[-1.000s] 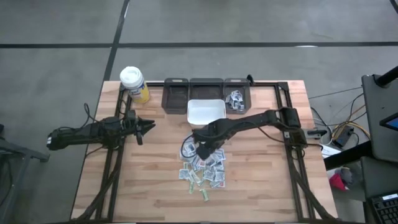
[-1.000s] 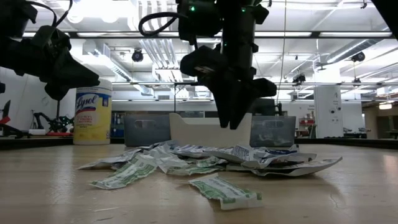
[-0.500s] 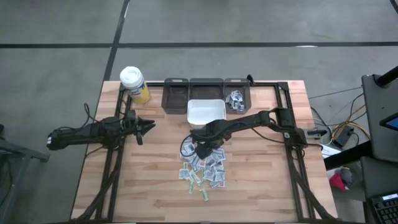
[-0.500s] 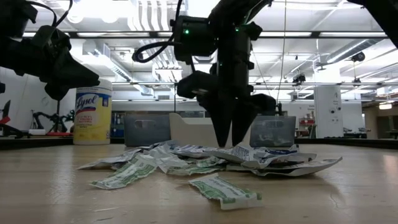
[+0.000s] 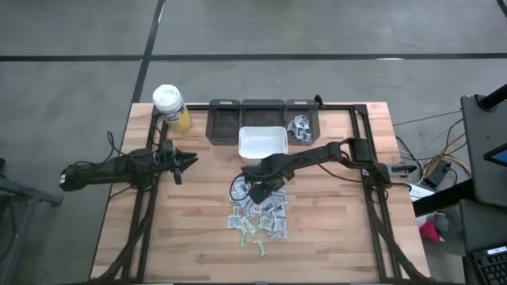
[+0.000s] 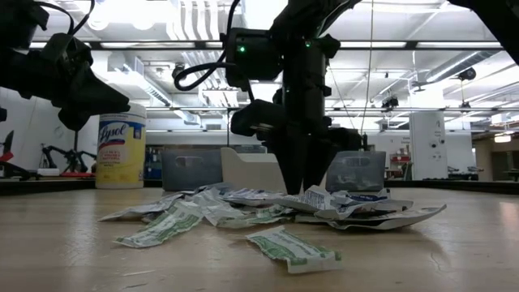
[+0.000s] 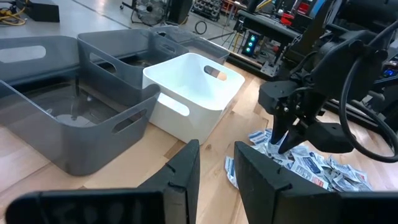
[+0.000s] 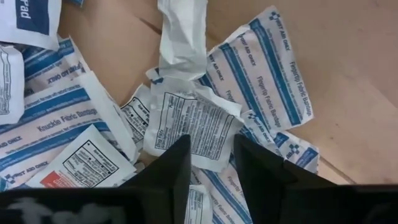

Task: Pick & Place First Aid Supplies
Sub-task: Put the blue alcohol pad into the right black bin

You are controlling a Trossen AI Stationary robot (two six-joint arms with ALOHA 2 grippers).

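Packets (image 8: 193, 127): print legible only in wrist view; right end effector (image 8: 208, 165) narrowly parted above, empty.

I log table (image 5: 333, 245) layout from high view. Packet pile (image 5: 260, 216) at table centre, toward near edge. White bin (image 5: 262, 142) just behind pile. Three grey bins (image 5: 262, 115) in row behind white bin, along far edge; rightmost holds packets. Wipes canister (image 5: 170, 107) at far left corner. Right gripper (image 5: 259, 191) over pile's far edge. Left gripper (image 5: 190, 161) well left of pile, above table.
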